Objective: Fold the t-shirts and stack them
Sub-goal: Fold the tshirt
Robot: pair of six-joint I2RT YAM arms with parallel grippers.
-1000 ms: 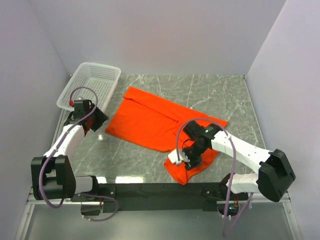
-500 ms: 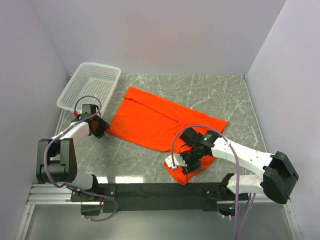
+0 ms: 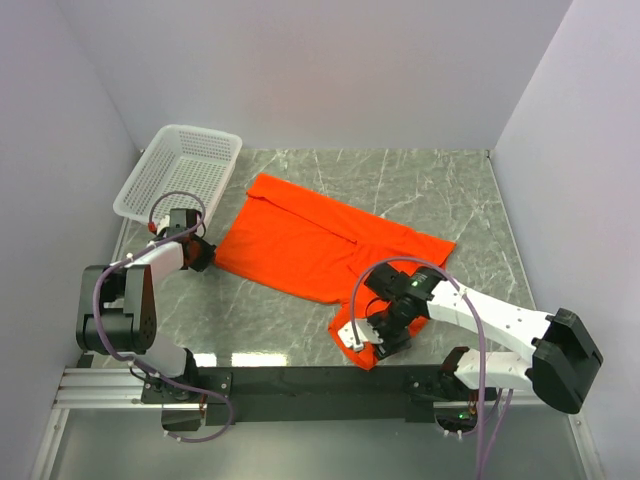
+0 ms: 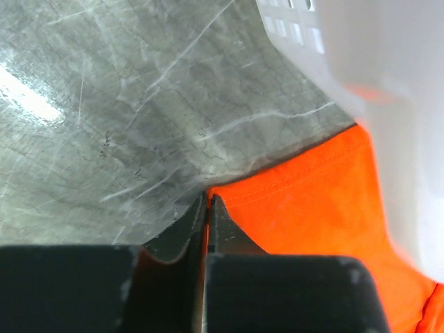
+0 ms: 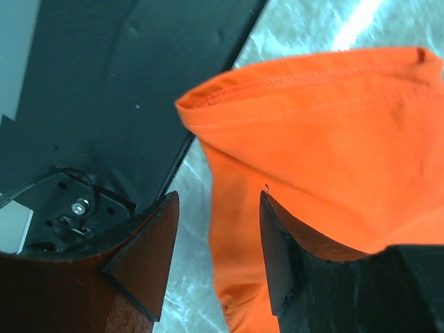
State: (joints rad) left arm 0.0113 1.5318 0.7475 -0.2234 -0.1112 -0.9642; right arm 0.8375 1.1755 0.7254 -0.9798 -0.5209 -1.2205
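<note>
The left end effector (image 4: pixel 207 200) sits together at the t-shirt (image 3: pixel 310 240) corner, pinch unclear; right end effector (image 5: pixel 216 202) apart above it

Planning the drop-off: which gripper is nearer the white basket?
Left. The left gripper is close to the basket, at a t-shirt corner; the right gripper is far off on the right.

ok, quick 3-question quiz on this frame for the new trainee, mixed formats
1. True or false: the t-shirt lies inside the white basket.
2. Which gripper's jaws stand apart? A) left gripper B) right gripper C) both
3. Fill in: the right gripper is over the shirt's ___ end (near or far, from the arm bases).

Key: 1 false, it lies on the table beside the basket. 2 B. 3 near.
</note>
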